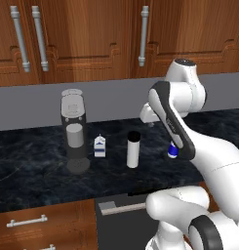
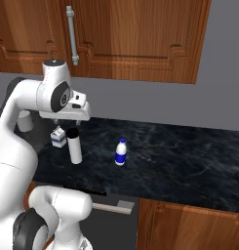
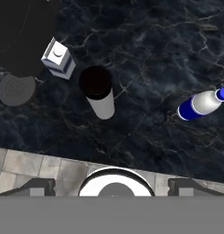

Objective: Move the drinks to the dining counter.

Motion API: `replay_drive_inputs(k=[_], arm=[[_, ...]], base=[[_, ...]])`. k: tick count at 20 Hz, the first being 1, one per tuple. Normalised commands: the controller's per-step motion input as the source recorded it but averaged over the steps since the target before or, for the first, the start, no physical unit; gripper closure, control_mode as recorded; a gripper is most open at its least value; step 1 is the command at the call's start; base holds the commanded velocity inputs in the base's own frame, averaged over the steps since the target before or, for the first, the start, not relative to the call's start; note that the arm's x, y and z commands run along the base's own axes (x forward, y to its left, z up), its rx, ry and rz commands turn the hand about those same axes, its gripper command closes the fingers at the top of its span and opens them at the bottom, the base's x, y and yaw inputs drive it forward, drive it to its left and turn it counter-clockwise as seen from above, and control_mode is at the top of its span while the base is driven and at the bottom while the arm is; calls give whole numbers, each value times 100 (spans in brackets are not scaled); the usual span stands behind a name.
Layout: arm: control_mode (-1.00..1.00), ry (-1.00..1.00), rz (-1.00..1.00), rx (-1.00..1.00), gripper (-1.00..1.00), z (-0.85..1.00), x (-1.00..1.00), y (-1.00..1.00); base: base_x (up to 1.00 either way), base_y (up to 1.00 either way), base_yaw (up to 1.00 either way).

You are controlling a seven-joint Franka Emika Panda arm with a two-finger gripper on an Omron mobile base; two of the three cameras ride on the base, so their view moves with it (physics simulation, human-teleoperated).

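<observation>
So the tool point(image 3: 111, 185) hangs wide open and empty above the tabletop point(image 3: 145, 41), looking straight down to pick a target. Carton point(image 3: 58, 58), black-capped cylinder point(image 3: 98, 91) and blue-label bottle point(image 3: 201, 104) all stand under the cupboards, none moved yet.

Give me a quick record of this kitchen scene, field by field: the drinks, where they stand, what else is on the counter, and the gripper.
Surface: black marble counter under wooden wall cupboards
Drink 1: tall white cylinder, black cap, upright
Drink 2: small carton, upright, between the cylinder and the coffee machine
Drink 3: small bottle, blue label, upright, apart on the cylinder's other side
Gripper: gripper open, above the counter, holding nothing
Drinks moved: none yet
</observation>
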Motion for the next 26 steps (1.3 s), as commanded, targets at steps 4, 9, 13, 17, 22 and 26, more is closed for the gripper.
replay_drive_inputs(k=[4, 9, 13, 17, 22, 26], arm=[[-100, 13, 0, -6, -100, -8, 2, 32], [-100, 14, -1, -13, -100, -6, 29, 34], [-100, 6, -1, -2, -100, -16, 30, 13], [-100, 1, -1, 0, -100, -22, 27, 3], [-100, 0, 0, 7, -100, -40, 5, 0], [-100, 0, 0, 8, -100, -42, 2, 0]], base=[[0, 0, 0], [0, 0, 0], [0, 0, 0], [0, 0, 0], [0, 0, 0], [0, 0, 0]])
